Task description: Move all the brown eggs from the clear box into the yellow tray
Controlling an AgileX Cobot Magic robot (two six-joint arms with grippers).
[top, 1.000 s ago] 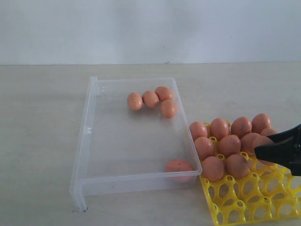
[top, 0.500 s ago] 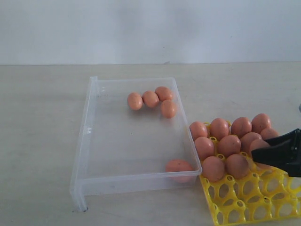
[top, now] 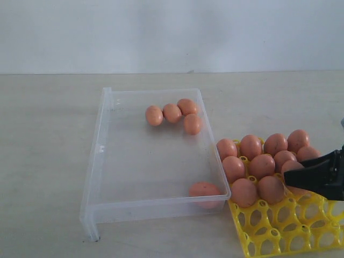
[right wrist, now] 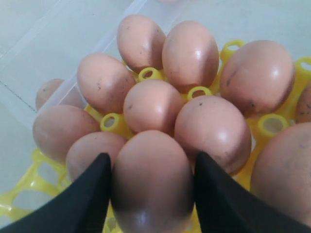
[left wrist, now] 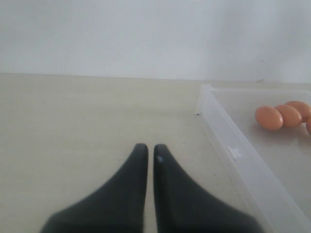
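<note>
Several brown eggs (top: 172, 114) lie clustered at the far end of the clear box (top: 102, 145), and one more egg (top: 204, 189) rests in its near right corner. The yellow tray (top: 279, 228) at the right holds several eggs (top: 262, 165) in its far rows. My right gripper (right wrist: 151, 167) is shut on a brown egg (right wrist: 151, 179) low over the tray, beside the seated eggs; in the exterior view that gripper (top: 301, 177) enters from the right edge. My left gripper (left wrist: 147, 148) is shut and empty over bare table beside the box (left wrist: 228, 145).
The tabletop (top: 48, 161) is pale wood with a white wall behind. The tray's near rows of cups (top: 269, 236) hold nothing. The tray's corner sits against the box's near right corner.
My right gripper has sunk slightly and shifted a little left with the egg, closer to the tray's cups. The eggs in the box have not moved.
</note>
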